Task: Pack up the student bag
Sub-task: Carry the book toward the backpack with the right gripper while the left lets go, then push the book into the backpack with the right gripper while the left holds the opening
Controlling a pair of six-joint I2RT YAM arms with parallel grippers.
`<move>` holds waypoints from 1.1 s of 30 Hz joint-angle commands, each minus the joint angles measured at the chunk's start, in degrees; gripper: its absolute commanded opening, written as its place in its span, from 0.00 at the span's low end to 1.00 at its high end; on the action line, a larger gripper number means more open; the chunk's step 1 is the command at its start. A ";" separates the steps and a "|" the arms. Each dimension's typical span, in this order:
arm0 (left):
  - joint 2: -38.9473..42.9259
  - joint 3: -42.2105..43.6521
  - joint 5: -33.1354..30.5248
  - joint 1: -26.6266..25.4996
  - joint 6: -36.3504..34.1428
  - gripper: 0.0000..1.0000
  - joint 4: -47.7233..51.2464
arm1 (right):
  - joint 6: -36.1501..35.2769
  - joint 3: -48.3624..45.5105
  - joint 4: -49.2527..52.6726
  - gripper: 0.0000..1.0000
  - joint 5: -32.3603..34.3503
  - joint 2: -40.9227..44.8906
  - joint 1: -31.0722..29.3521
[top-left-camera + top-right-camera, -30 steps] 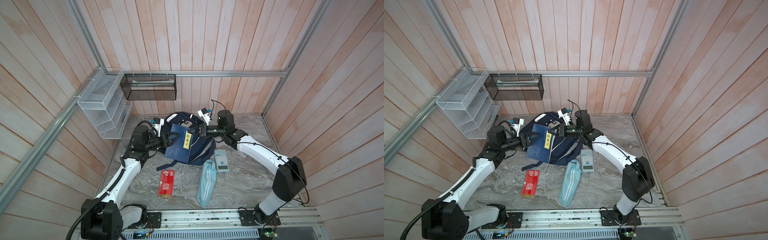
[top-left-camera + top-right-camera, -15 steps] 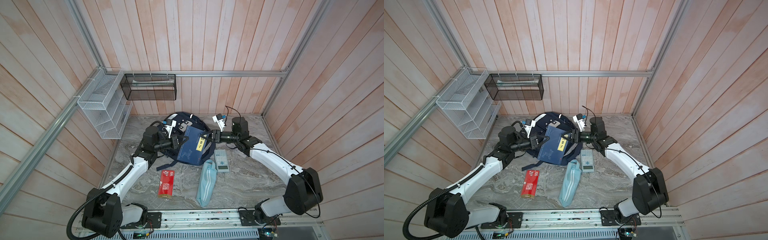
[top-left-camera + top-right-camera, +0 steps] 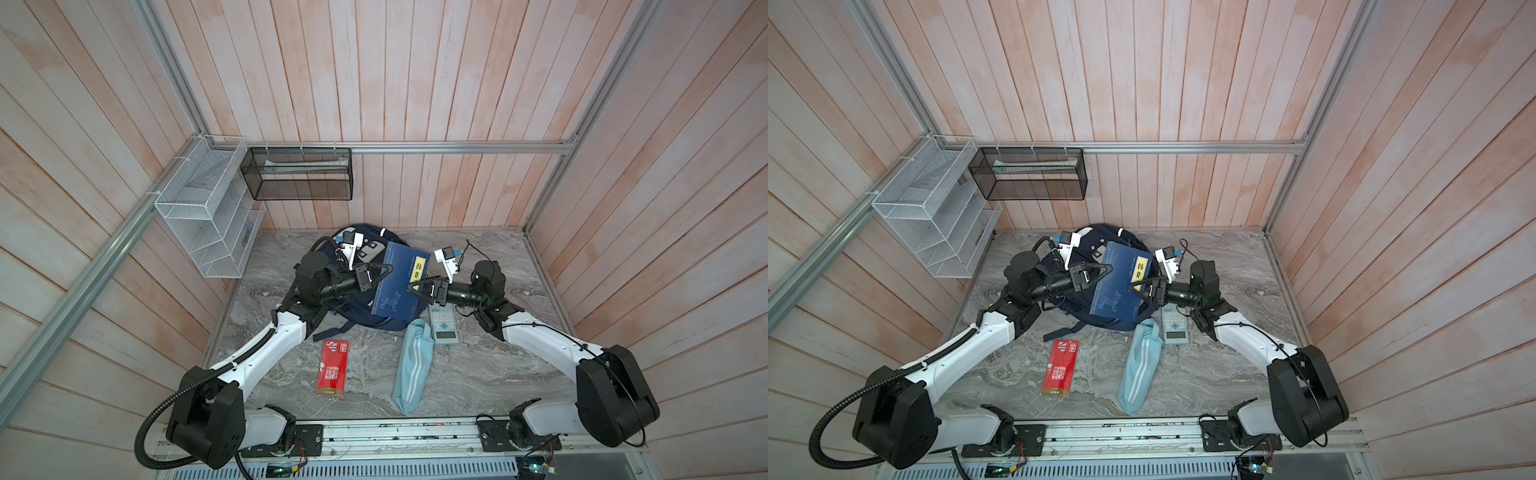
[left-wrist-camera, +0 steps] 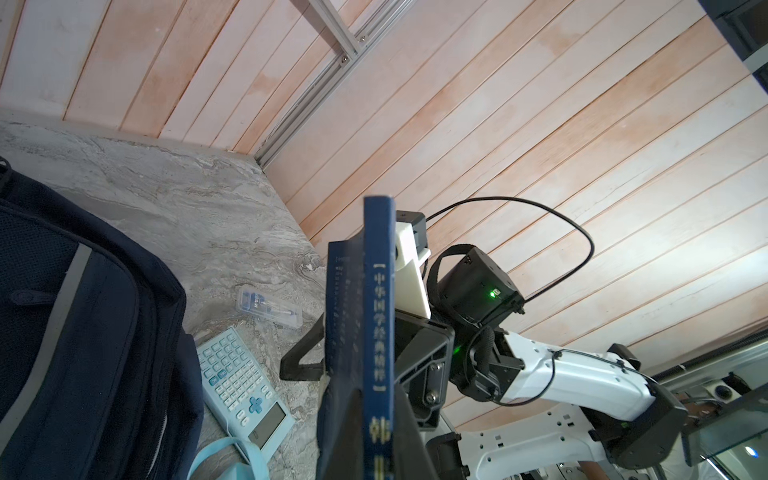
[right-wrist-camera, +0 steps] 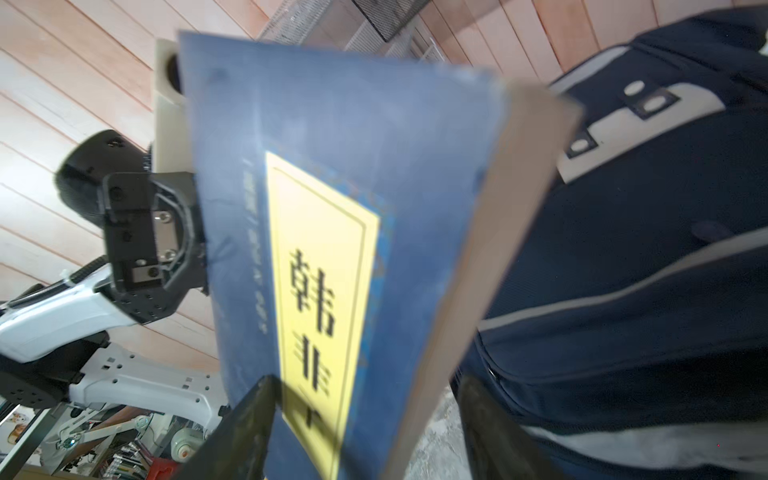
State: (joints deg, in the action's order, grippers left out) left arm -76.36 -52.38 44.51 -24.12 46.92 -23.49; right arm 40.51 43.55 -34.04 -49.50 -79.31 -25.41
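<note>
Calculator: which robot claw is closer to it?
Right. The right gripper hangs open beside the calculator; the left gripper clamps the blue book farther away, over the student bag.

Both top views are looking down over the whole worktop (image 3: 478, 374); opposing wrist cameras are closely facing the book (image 4: 378, 324).

surface: grey marble tabletop (image 3: 478, 374) | on it: student bag (image 4: 83, 332); red packet (image 3: 332, 368); light-blue pouch (image 3: 413, 368); calculator (image 3: 444, 328); clear case (image 4: 269, 308)
</note>
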 commanded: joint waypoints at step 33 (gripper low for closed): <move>-34.63 -27.92 -49.23 -15.21 -39.86 0.65 43.34 | -3.01 -14.68 17.90 0.00 7.21 18.21 30.20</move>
State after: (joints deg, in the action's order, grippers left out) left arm -108.97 -77.17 1.52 -37.82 11.27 15.29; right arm 38.65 29.17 -16.73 -42.04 -61.08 4.67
